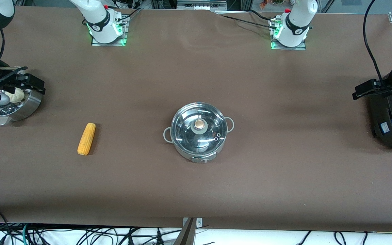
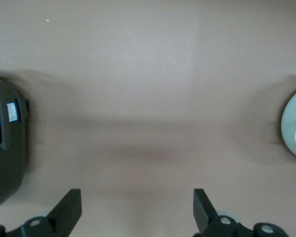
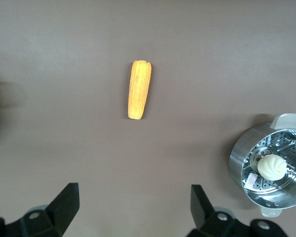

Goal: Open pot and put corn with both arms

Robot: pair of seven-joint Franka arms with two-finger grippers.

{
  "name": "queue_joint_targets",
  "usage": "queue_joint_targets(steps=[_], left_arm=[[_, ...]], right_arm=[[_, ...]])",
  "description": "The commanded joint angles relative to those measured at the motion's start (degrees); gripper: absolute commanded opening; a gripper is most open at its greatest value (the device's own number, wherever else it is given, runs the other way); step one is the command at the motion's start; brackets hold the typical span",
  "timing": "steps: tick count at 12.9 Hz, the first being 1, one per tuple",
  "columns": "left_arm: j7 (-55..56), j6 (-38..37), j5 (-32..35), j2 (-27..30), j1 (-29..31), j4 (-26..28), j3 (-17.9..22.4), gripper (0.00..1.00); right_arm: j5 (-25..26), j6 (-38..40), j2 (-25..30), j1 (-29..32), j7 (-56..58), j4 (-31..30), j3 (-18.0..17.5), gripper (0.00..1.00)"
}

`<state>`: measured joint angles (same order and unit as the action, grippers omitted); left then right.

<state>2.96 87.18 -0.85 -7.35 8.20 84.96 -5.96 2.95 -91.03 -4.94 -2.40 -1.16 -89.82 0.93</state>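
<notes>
1. Nothing of the task is done as far as I can judge — the pot (image 1: pixel 198 132) sits mid-table with its glass lid (image 1: pixel 198 126) on, the tan knob (image 1: pixel 199 124) untouched.
2. The corn (image 1: pixel 86 138) lies bare on the table, well apart from the pot, toward the right arm's end.
3. The right gripper (image 3: pixel 130 203) hangs spread and empty, up over the steamer basket (image 1: pixel 26 102) that holds a white bun (image 3: pixel 271 167).
4. The left gripper (image 2: pixel 137 206) hangs over the black cooker (image 1: pixel 391 112) at the other end, likewise spread and holding nothing.
5. Left to do: lift the lid, grasp the corn, set it in the pot.
6. Writing — the cooker carries a small blue-and-white label (image 2: pixel 11 111), and the pot's side a mark; neither is readable.
</notes>
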Motion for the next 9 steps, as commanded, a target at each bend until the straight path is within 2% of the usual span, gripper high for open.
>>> queue_joint_targets(steps=[1,9], left_arm=[[-1.38,-0.43,-1.26,-0.03,0.33,-0.85,0.07,1.00],[-1.38,-0.43,-1.26,0.06,-0.11,-1.02,-0.02,1.00]], right_arm=[[0.03,1.11,-0.69,0.47,0.28,1.84,-0.57,1.00],[0.03,1.03,-0.78,0.47,0.37,2.46,-0.57,1.00]])
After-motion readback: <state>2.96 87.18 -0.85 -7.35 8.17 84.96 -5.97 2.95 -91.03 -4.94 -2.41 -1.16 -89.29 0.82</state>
